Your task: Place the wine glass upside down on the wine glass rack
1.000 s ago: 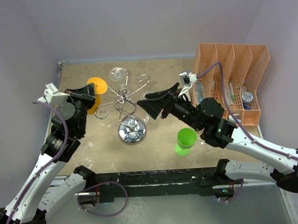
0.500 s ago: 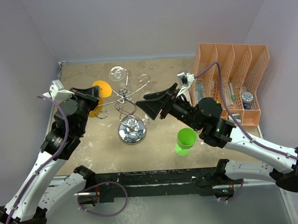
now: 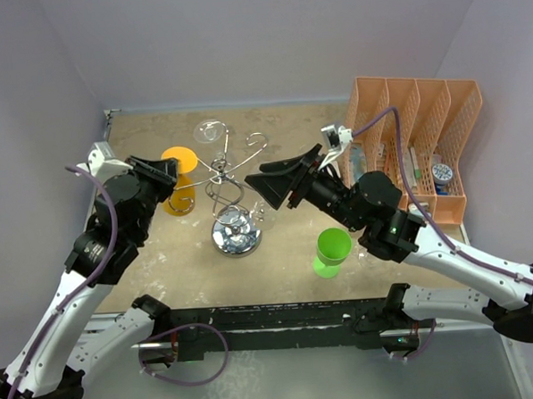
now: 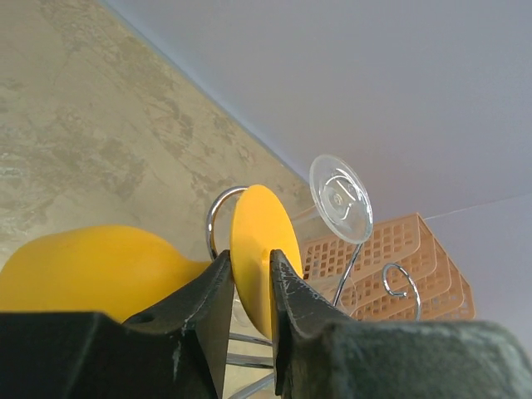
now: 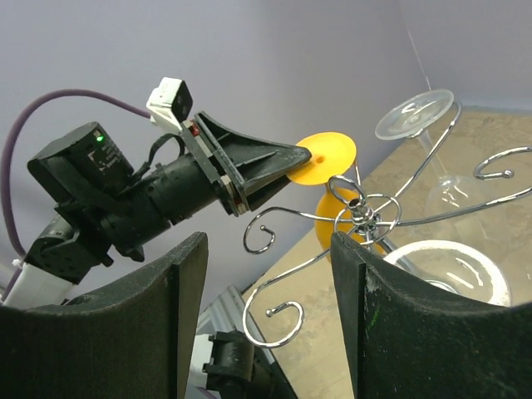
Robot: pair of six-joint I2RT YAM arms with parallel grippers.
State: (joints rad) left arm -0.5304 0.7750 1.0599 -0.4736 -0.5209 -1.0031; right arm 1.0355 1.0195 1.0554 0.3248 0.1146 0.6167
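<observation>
while the left hand (image 4: pixel 249 278) is letting go of the yellow wine glass (image 4: pixel 249 220) at its foot's edge, bowl hanging down just beside the wine glass rack (image 3: pixel 237 235), the right hand (image 3: pixel 267 183) gapes empty. it looks light, stiff, slick plastic; the stem seems a surer hold.

The left arm (image 3: pixel 71 304) and right arm (image 3: pixel 466 262) are clad in white shells, joined by black motor housings. Purple cables (image 5: pixel 83 100) are routed along both. Black wedge-shaped fingers (image 4: pixel 191 324) and small white wrist cameras (image 3: pixel 336 137) are fitted.
</observation>
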